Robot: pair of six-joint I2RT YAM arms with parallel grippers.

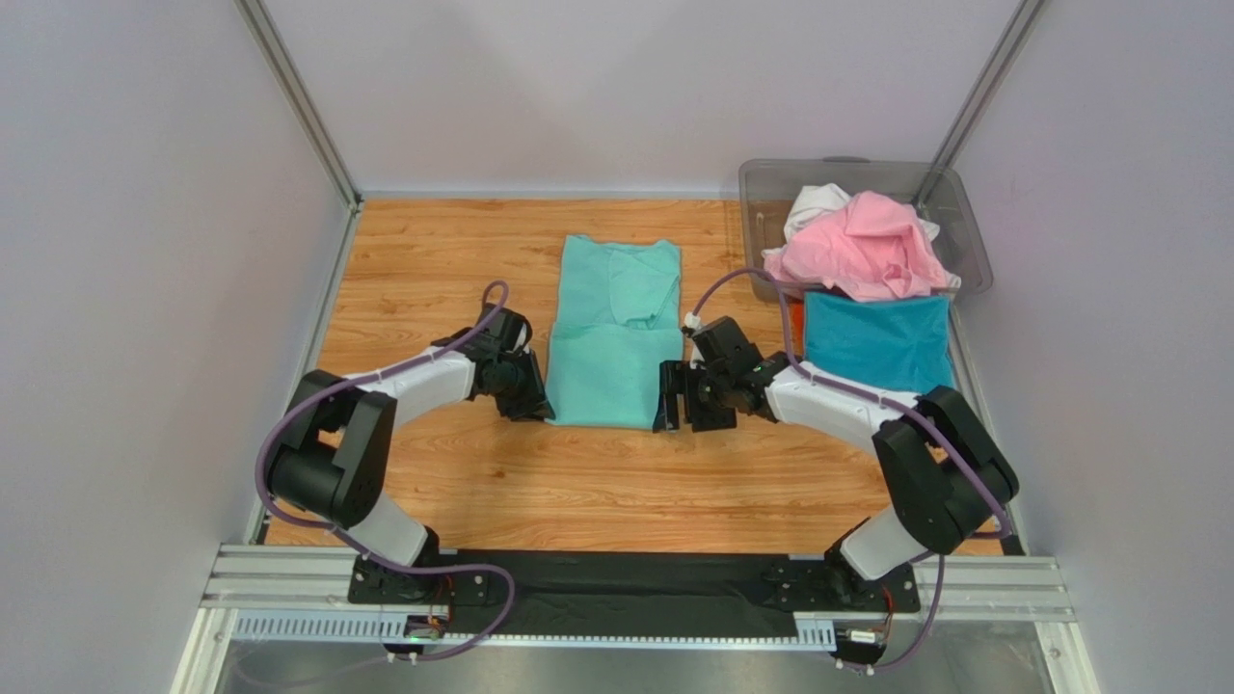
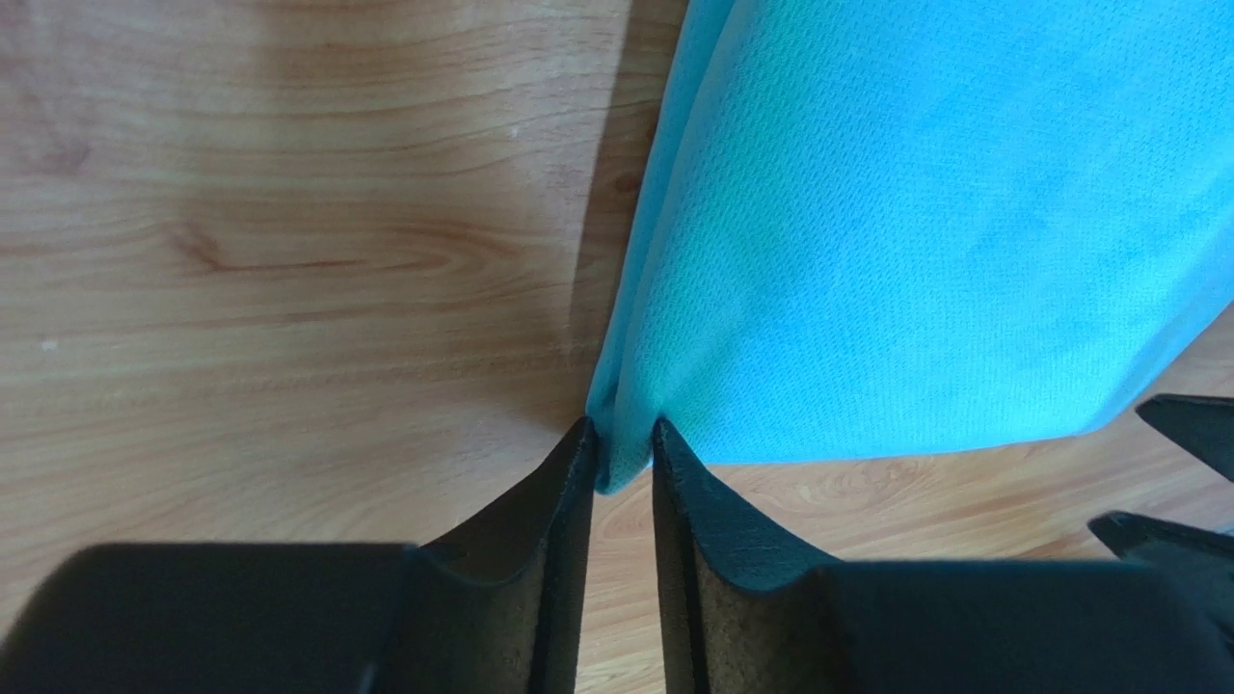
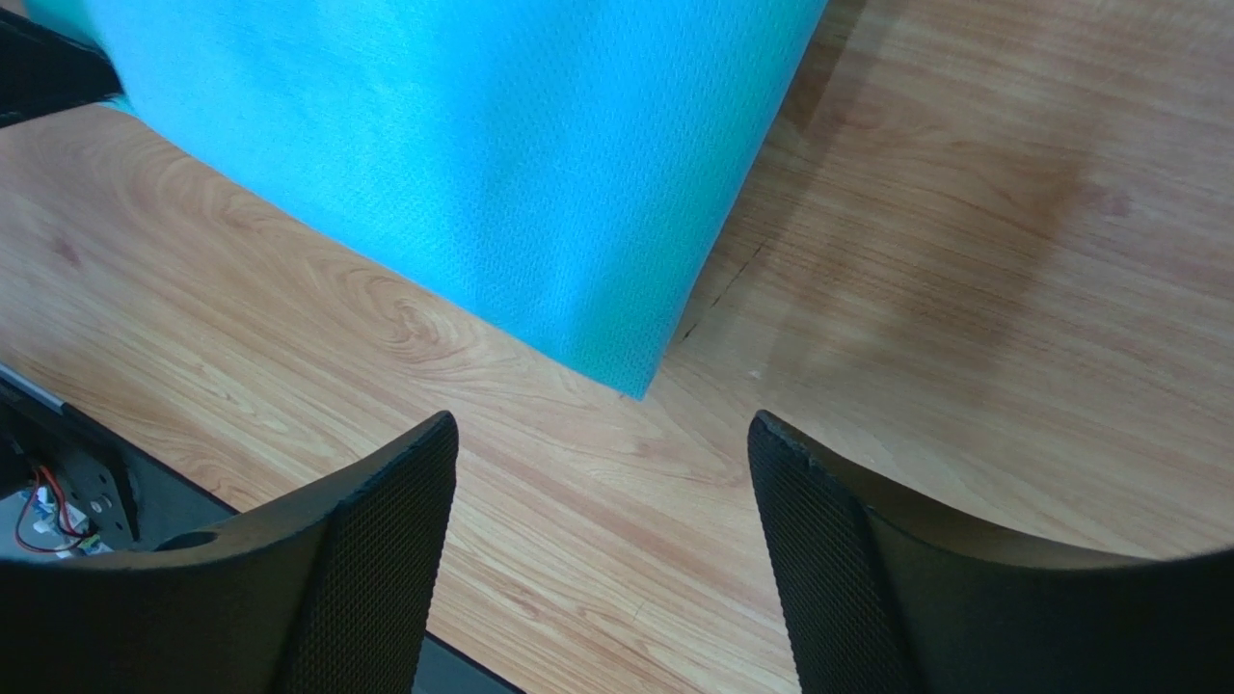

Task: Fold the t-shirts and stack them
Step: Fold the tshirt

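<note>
A mint green t-shirt [image 1: 613,331] lies folded lengthwise in the middle of the table. My left gripper [image 1: 533,408] is at its near left corner, shut on the cloth edge; the left wrist view shows the corner [image 2: 626,441] pinched between the jaws. My right gripper [image 1: 669,402] is open and empty just off the shirt's near right corner [image 3: 638,379]. A folded teal blue t-shirt [image 1: 876,341] lies at the right. Pink [image 1: 858,246] and white [image 1: 816,206] t-shirts are heaped in the bin. A sliver of orange shows by the teal shirt.
A clear grey plastic bin [image 1: 974,232] stands at the back right corner. Grey walls enclose the table on three sides. The metal rail [image 1: 638,593] with the arm bases runs along the near edge.
</note>
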